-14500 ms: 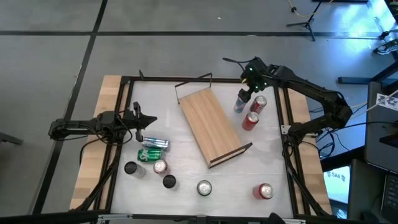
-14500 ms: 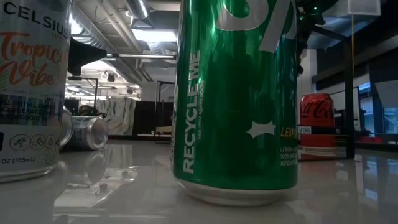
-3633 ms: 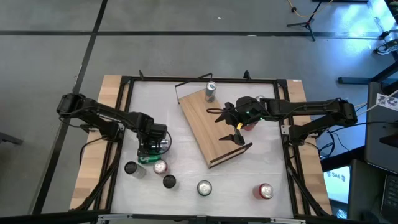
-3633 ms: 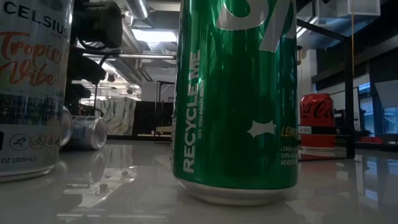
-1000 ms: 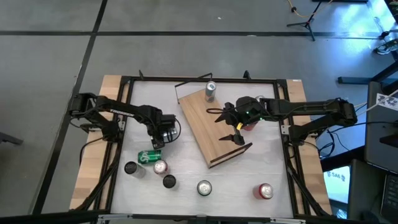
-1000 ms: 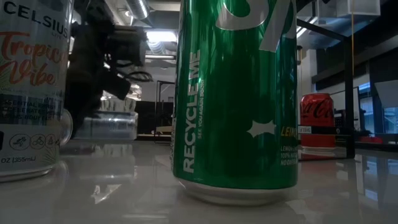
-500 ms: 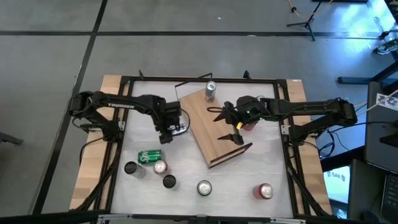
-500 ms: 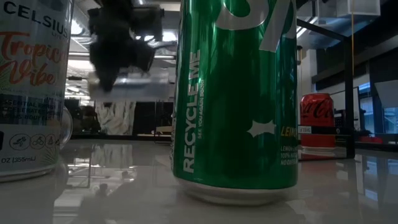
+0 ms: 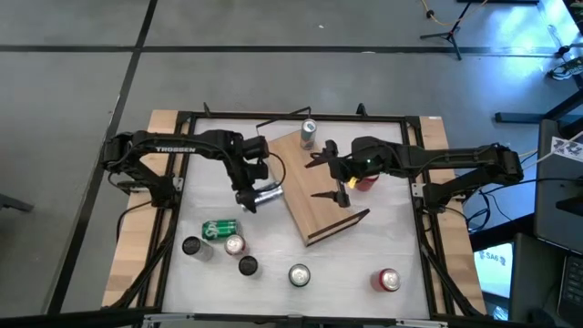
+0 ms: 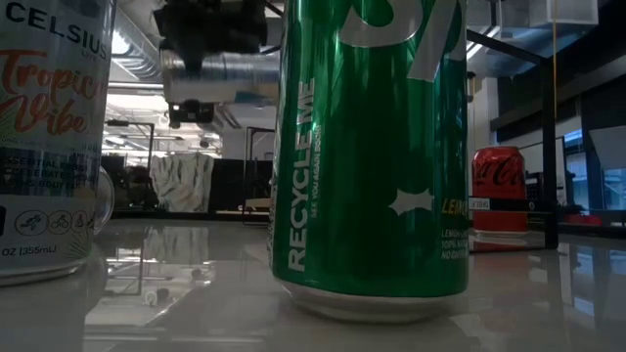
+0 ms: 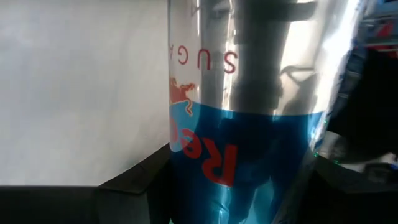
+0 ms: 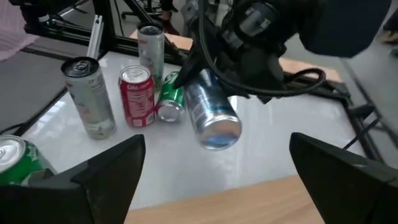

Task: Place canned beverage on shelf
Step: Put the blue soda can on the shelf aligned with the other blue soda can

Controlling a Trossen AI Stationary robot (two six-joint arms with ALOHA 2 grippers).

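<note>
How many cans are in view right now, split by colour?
Red cans: 3
Green cans: 2
Silver or white cans: 4, counting the blue-and-silver can in the left gripper
Total: 9

We count nine cans in view: one silver can [image 9: 308, 133] upright on the single shelf [image 9: 310, 196], one silver-and-blue can [image 9: 265, 194] gripped in the left claw [image 9: 258, 193], one red can [image 9: 366, 183] beside the right claw [image 9: 325, 175], one green can [image 9: 219, 229] lying on the counter [image 9: 383, 232], and five upright cans [image 9: 299, 274] near it. There are two claws.
</note>
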